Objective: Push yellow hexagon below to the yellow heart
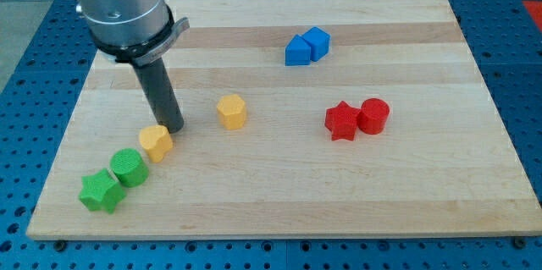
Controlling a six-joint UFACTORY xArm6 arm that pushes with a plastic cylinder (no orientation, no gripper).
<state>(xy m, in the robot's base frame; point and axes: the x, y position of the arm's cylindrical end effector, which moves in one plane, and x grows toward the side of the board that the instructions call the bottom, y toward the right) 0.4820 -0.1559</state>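
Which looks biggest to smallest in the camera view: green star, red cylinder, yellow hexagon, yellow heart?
1. green star, largest, though it is nearest the view's bottom, which may inflate it.
2. red cylinder.
3. yellow hexagon and yellow heart look alike; not ranking them. My tip touches the heart's upper right.

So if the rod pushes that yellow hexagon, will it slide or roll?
The yellow hexagon probably slides: it sits on a flat face on the smooth wooden board. An off-centre push would likely turn it. It looks squat, so tipping seems unlikely.
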